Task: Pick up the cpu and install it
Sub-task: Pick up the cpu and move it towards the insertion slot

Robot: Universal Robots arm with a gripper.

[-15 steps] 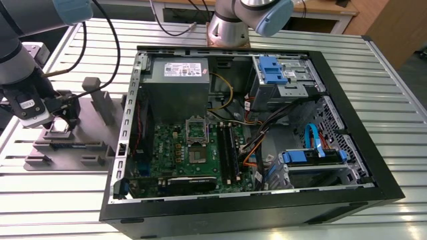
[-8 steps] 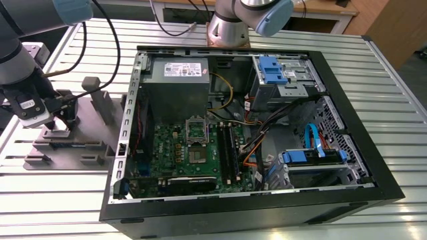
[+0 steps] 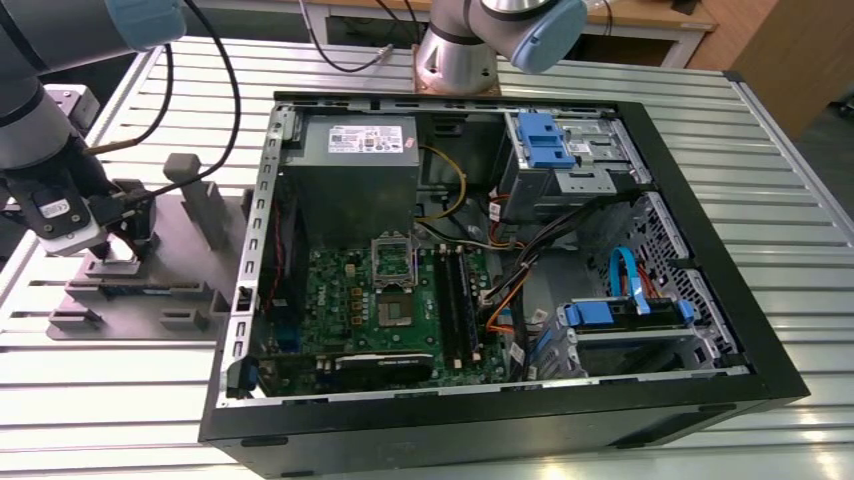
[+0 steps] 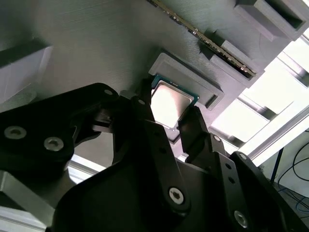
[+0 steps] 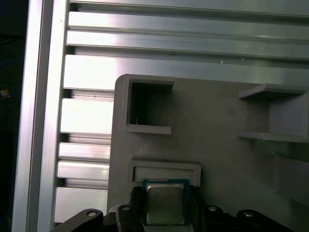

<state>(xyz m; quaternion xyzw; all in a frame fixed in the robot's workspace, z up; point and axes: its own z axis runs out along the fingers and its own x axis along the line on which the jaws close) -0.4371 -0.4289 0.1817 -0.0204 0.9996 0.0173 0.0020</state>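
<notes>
the cpu [image 5: 164, 204] is gripped at two opposite edges by the gripper [image 5: 165, 212], whose jaws are closed on it, and is seated in the grey tray [image 5: 217, 159] recess.

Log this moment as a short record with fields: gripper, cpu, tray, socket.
gripper: black gripper down at the cpu, on the exterior view's left
cpu: small square chip with a shiny silver top, lying flat beside the tray's raised ledge
tray: mauve-grey plastic tray with upright blocks, on the slatted metal table
socket: black square socket frame on the green motherboard, apart from the gripper
</notes>
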